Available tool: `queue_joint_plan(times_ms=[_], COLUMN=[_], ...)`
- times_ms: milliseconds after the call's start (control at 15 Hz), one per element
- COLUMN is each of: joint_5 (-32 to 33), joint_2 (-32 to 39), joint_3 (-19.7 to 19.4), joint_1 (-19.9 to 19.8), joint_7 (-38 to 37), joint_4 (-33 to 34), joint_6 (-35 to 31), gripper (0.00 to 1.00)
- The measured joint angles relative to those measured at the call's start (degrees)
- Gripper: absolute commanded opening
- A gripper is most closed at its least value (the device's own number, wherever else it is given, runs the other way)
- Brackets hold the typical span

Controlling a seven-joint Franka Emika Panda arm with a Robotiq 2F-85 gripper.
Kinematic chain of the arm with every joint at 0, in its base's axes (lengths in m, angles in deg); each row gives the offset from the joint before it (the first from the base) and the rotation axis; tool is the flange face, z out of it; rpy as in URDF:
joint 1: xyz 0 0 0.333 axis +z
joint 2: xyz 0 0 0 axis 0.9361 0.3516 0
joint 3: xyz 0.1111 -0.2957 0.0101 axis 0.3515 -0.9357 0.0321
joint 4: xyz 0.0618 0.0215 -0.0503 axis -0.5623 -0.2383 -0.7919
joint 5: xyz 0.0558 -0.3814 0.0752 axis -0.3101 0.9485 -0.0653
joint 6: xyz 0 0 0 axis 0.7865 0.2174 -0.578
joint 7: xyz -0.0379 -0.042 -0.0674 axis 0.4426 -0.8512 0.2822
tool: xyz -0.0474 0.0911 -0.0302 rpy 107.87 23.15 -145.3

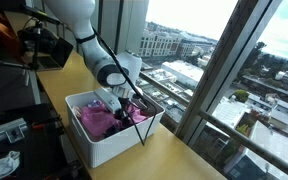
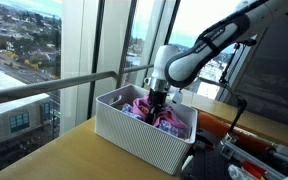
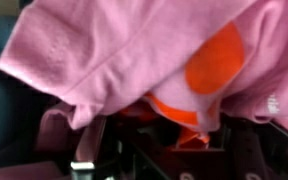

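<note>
Centre of an exterior view: the gripper (image 1: 134, 108) points straight down into a white basket (image 1: 109, 150), jaws pressed together on a fold of pink cloth (image 1: 96, 122) (heaped directly beneath, spreading frame-left).

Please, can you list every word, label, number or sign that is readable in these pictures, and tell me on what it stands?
No text can be read.
A small white mark on the pink cloth in the wrist view is too blurred to read.
The white basket shows no writing in either exterior view.
</note>
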State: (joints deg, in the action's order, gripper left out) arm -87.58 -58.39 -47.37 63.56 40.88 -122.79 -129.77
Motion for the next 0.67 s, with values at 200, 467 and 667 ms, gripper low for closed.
queue_joint_plan(times_ms=[200,467,667], joint_5=[-2.14,-3.52,-4.19], joint_2=[-3.55,-11.37,-18.94], joint_3=[0.73,1.11,1.11], joint_1=[0.06,0.59,1.31], joint_7=[0.22,0.21,0.21], joint_4=[-0.37,-0.71,-0.37], joint_6=[3.05,7.92,12.42], gripper=[0.0,0.0,0.0])
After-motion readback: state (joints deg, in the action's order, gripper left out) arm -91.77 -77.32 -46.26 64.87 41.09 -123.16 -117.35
